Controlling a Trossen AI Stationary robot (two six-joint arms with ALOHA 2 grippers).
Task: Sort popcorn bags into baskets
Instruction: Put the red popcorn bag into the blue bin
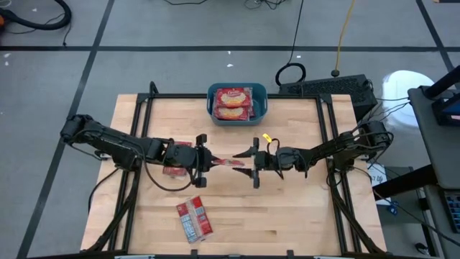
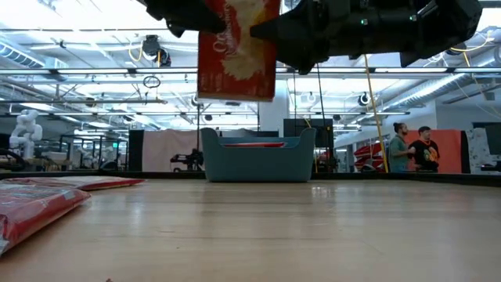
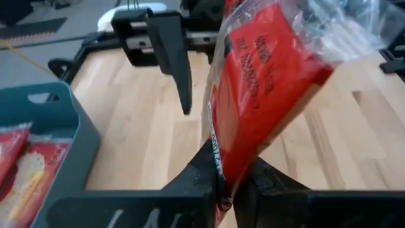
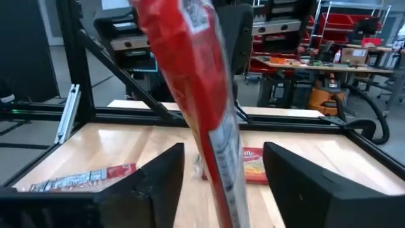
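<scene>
**Handover in mid-air above table centre; sorting partly done**

Left to right: the left gripper (image 1: 203,160) is clamped on one edge of a popcorn bag (image 1: 228,162), which is held clear of the table between the two arms. The right gripper (image 1: 255,163) faces it with fingers spread either side of the bag's free end, not yet closed on it.

Progress: the teal basket (image 1: 262,108) at the far edge holds at least two bags. Remaining, as far as visible: the held bag, one bag on the table (image 1: 175,170) under the left arm, and one near the front edge.

Clearance: judged adequate. Bare wood lies between the grippers and the basket. The black frame rails along the table sides are well apart from both grippers.
</scene>
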